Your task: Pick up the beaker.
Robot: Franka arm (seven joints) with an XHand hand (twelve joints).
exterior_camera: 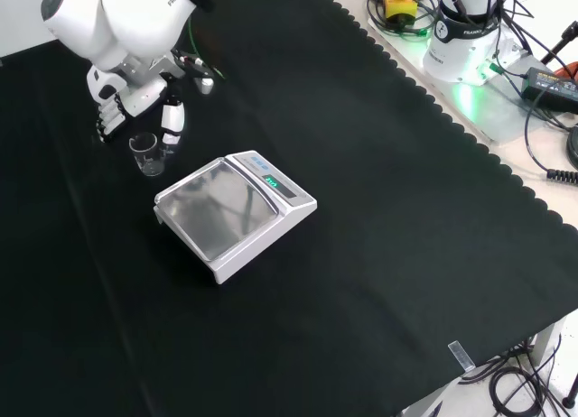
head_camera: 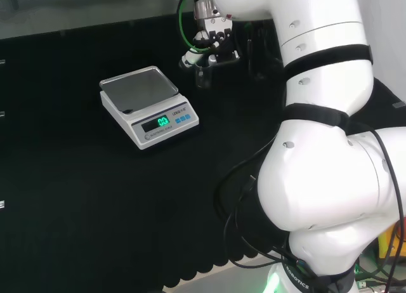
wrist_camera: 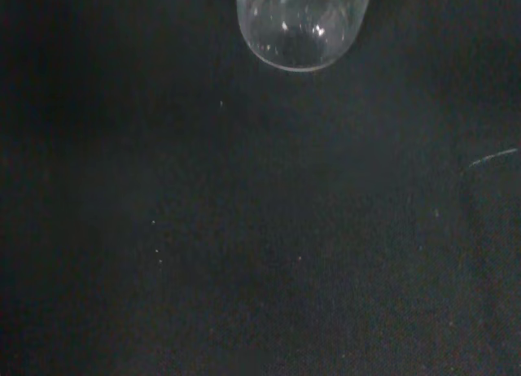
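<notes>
Black cloth [exterior_camera: 379,218], scalloped edge, over pale bench [exterior_camera: 542,164]; cables [exterior_camera: 542,56] and green light [exterior_camera: 470,92] at front view's top right.

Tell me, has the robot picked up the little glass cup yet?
Not yet. The beaker stands upright on the black cloth, just beyond the scale in the front view. Done so far: the hand has reached it and hovers right beside it. I can't tell whether its fingers touch the glass. Closing around the beaker and lifting it are left.
</notes>
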